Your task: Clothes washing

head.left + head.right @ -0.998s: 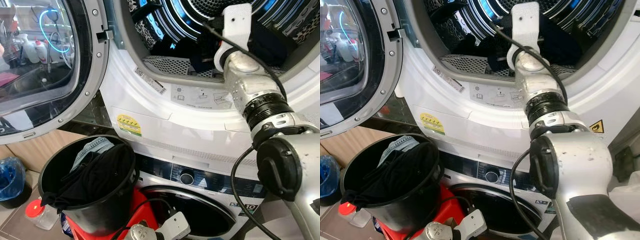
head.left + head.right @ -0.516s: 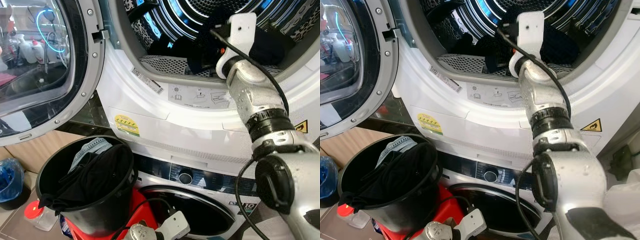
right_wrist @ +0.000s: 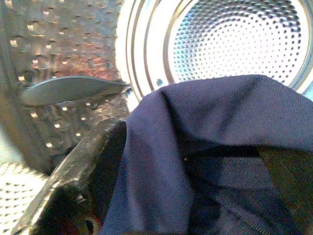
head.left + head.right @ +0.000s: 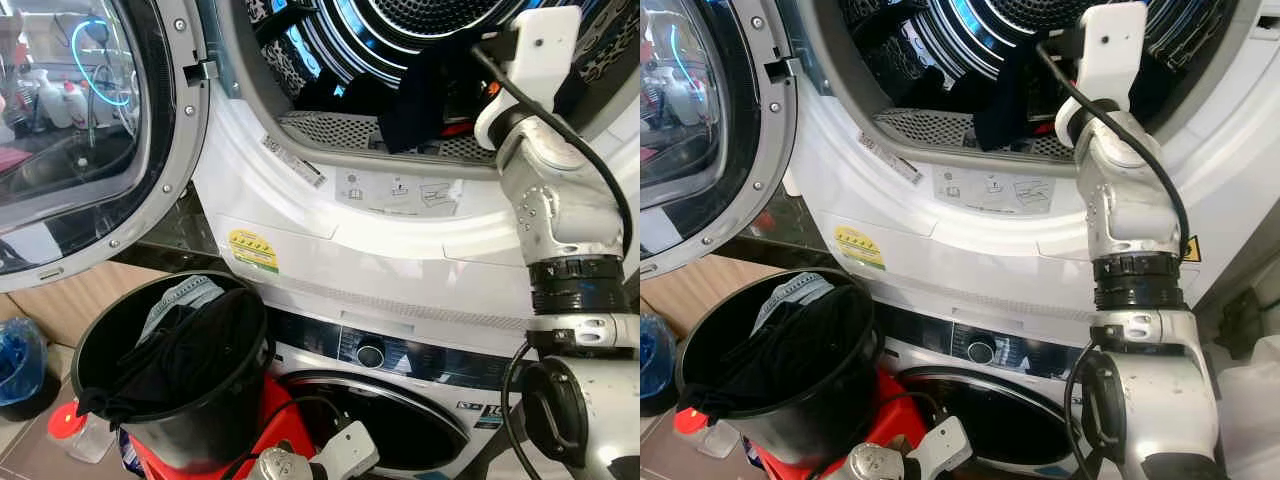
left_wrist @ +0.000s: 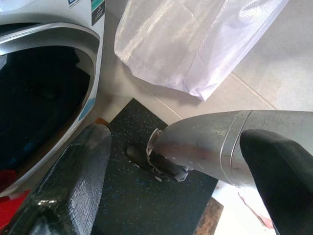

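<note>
Right gripper (image 3: 190,161) inside upper drum (image 4: 420,15), open around navy cloth (image 3: 195,147).
Cloth lies between the fingers (image 3: 73,181) and hangs at drum mouth (image 4: 420,95); perforated drum back lies beyond the gripper. Bucket (image 4: 175,375) with dark laundry (image 4: 190,345) stands well below the gripper, beside lower washer (image 4: 390,400). Left gripper (image 5: 171,181) hangs low near that washer's door, fingers (image 5: 73,181) spread apart, holding nothing.

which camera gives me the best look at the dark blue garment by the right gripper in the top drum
The right wrist view: the dark navy knit garment sits close up between the right gripper fingers. Both eye views show it as a dark cloth hanging at the drum mouth; the left wrist view faces the floor.
</note>
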{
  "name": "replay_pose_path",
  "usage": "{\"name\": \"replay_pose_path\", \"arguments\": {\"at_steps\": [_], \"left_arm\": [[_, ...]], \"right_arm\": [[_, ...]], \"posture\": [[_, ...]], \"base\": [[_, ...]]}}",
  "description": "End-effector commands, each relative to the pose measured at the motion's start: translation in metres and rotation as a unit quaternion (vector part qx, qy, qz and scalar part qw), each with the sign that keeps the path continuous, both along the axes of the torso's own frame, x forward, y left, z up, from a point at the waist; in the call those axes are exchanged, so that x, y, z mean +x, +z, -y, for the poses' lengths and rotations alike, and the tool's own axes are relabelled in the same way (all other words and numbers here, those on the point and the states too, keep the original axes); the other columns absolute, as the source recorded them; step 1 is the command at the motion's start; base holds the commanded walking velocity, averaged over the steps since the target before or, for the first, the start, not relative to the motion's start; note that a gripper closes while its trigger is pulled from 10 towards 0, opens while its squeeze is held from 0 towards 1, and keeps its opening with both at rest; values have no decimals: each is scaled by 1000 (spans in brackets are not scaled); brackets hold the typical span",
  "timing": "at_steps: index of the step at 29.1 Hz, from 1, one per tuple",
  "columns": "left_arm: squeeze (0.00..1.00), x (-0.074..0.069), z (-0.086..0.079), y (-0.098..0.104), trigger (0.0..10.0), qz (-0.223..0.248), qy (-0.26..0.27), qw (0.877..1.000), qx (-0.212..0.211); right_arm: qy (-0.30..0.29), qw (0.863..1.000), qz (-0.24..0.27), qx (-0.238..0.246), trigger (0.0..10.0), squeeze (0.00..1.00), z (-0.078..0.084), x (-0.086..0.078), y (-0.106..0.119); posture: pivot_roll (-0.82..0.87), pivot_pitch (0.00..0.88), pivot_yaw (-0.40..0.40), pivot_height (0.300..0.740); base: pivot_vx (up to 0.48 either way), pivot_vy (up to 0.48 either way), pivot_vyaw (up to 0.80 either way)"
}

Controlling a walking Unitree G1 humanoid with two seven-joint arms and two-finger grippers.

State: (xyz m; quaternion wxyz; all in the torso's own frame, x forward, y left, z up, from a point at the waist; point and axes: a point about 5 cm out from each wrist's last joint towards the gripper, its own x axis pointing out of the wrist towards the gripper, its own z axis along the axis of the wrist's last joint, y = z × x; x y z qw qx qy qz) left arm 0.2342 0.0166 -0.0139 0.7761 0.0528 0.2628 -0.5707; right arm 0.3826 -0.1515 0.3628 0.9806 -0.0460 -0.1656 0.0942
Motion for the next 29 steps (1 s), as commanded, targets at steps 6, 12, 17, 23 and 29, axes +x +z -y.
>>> {"name": "replay_pose_path", "arguments": {"at_steps": [6,12,17,23,29], "left_arm": [[0,-1,-3,-3,10000,-7,3,1000,10],[0,0,-3,-3,10000,-6,2,1000,10],[0,-1,-4,-3,10000,-8,3,1000,10],[0,-1,-4,-3,10000,-10,3,1000,9],[0,-1,-4,-3,10000,-8,3,1000,9]], "right_arm": [[50,998,-26,-27,10000,0,-10,-21,-20],[94,994,-39,-34,10000,0,-13,-38,-33],[161,987,-6,-10,10000,0,-20,-59,-25],[208,978,27,8,10000,0,-12,-81,-28],[333,942,19,-24,10000,0,9,-120,-80]], "posture": [[-172,77,91,740],[-175,78,94,740],[-175,76,95,740],[-173,76,97,740],[-171,74,92,740]], "base": [[0,0,0],[0,0,0],[0,0,0],[0,0,0],[0,0,0]]}}
